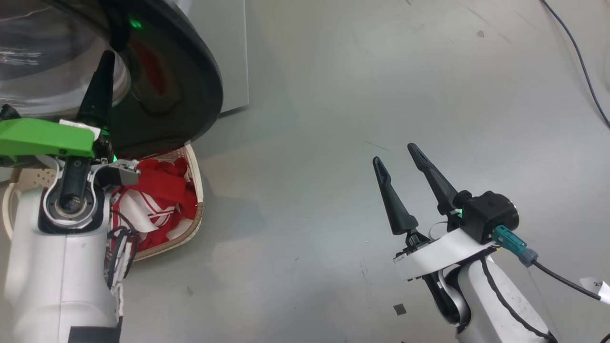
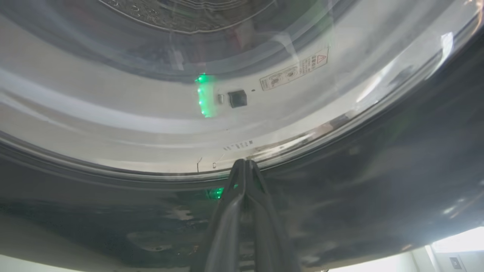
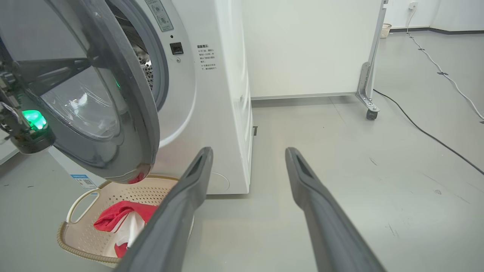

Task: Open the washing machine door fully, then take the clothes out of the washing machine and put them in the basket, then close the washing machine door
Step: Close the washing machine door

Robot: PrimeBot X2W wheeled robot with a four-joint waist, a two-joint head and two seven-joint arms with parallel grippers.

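Note:
The washing machine door (image 1: 190, 85) stands partly open, away from the white washing machine (image 3: 219, 113). My left gripper (image 1: 106, 57) is shut with nothing in it. Its tip (image 2: 245, 162) rests on the door's outer face where the glass meets the black rim. In front of the glass the right wrist view shows its fingers (image 3: 49, 71). The cream basket (image 3: 75, 249) sits on the floor under the door, with the red and white clothes (image 1: 157, 190) (image 3: 117, 219) inside. My right gripper (image 1: 394, 152) (image 3: 248, 151) hangs open over bare floor, well to the right of the basket.
A white partition on a castor (image 3: 371, 113) stands behind the machine's right side. A black cable (image 3: 427, 132) runs across the grey floor, and the head view shows a cable (image 1: 579, 52) at its top right. A small piece of tape (image 1: 400, 309) lies near my right arm.

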